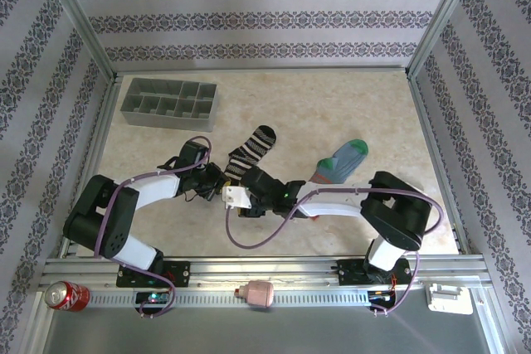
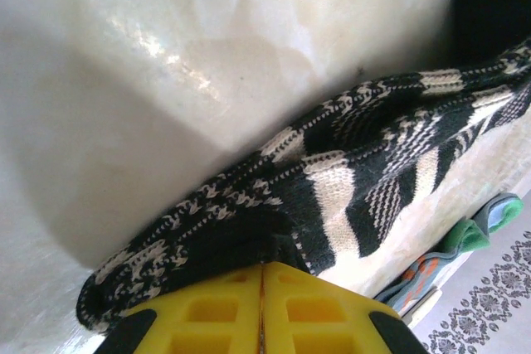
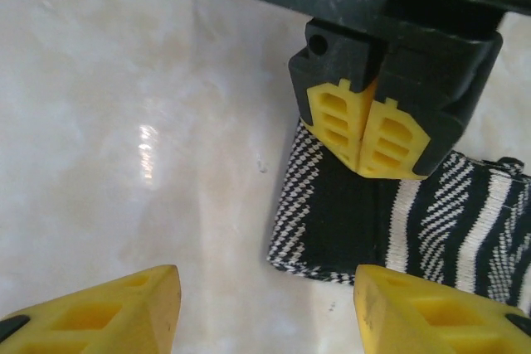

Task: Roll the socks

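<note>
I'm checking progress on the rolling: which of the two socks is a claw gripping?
The black sock with white stripes: the left claw is shut on its end. The teal-toed sock lies apart, ungripped.

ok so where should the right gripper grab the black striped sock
Probably the free near corner of the black sock at its flat end, coming from above. The left gripper pinches the far edge of that end, and the open right gripper hangs over that corner.

Grey divided tray [image 1: 168,103], red can [image 1: 65,295], pink bottle [image 1: 256,293]
</note>
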Controlling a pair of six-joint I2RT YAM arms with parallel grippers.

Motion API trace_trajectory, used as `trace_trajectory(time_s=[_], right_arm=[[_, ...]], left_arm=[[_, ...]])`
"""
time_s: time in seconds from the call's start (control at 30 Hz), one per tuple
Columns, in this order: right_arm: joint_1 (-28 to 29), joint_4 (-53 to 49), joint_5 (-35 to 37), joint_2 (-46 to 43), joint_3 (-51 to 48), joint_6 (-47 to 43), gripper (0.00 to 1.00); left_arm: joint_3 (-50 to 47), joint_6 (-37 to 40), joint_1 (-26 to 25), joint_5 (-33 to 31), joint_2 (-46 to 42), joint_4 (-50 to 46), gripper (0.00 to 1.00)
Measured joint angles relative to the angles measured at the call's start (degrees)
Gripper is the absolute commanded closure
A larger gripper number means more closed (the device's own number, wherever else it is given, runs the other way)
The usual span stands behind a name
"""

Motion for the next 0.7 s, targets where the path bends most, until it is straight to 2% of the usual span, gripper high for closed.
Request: trace_trajectory(time_s=[0.17, 0.27, 0.33, 0.43, 0.5, 0.6, 0.7], right_arm=[[0.37, 1.49, 6.32, 6.6, 3.08, -4.63, 0.47], [0.39, 2.03, 8.04, 9.51, 4.98, -5.57, 0.52], [0.63, 2.03, 9.05, 10.29, 5.9, -5.7, 0.63], [0.7, 2.6, 9.84, 12.68, 7.58, -5.05, 0.88], [0.7, 2.62, 10.14, 13.09, 8.0, -4.04, 1.0], [0.39, 2.47, 8.74, 12.98, 8.39, -2.56, 1.0], [-0.35, 1.66, 5.03, 12.66, 9.09, -0.24, 1.0]], left_arm=[[0.66, 0.22, 0.0, 0.04, 0.46, -0.81, 0.92], [1.14, 0.55, 0.0, 0.09, 0.83, -1.14, 0.92], [1.42, 0.83, 0.0, 0.2, 0.96, -1.42, 0.92], [1.7, 1.16, 0.04, 0.2, 1.05, -1.88, 0.91], [1.9, 1.31, 0.13, -0.13, 0.87, -2.36, 0.85], [2.69, 1.9, 0.76, -1.6, -1.33, -5.46, 0.68], [3.63, 2.64, 2.95, -3.13, -5.46, -10.43, 0.57]])
